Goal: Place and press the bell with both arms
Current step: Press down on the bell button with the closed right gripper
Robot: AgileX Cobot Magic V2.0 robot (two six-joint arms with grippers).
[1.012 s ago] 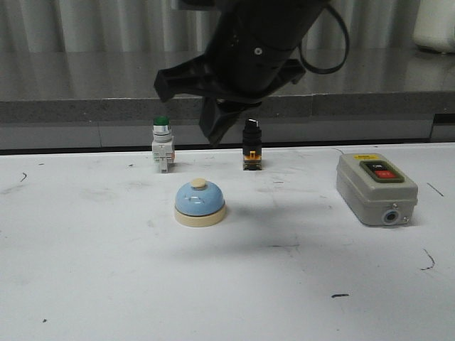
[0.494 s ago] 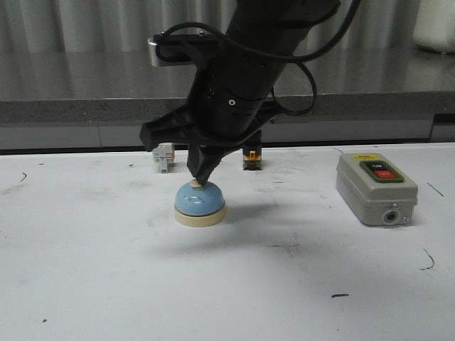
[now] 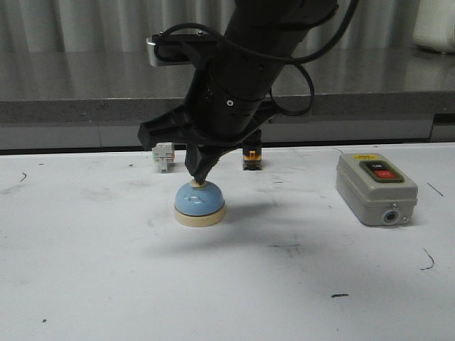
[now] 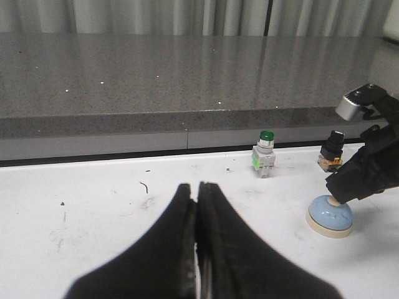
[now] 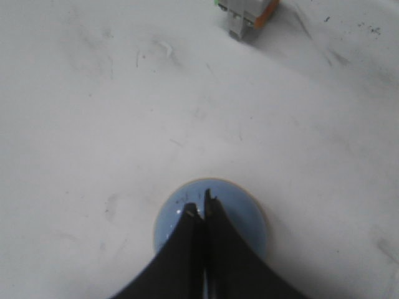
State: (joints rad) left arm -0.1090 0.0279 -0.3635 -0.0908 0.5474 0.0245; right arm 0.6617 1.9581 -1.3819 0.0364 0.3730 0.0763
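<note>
The bell (image 3: 200,204) sits upright on the white table (image 3: 92,284), about midway between its left and right edges and nearer the far edge than the near one. The right gripper (image 3: 198,175) points down onto it, its fingers pressed together with their tips on the cream button at the top of the dome. The left gripper (image 4: 197,194) hangs over the table well to the left of the bell, its fingers also pressed together and holding nothing. Along the far edge stand a green-capped push button (image 4: 264,152) and a black selector switch (image 4: 331,151); a grey switch box (image 3: 376,187) lies near the right edge.
</note>
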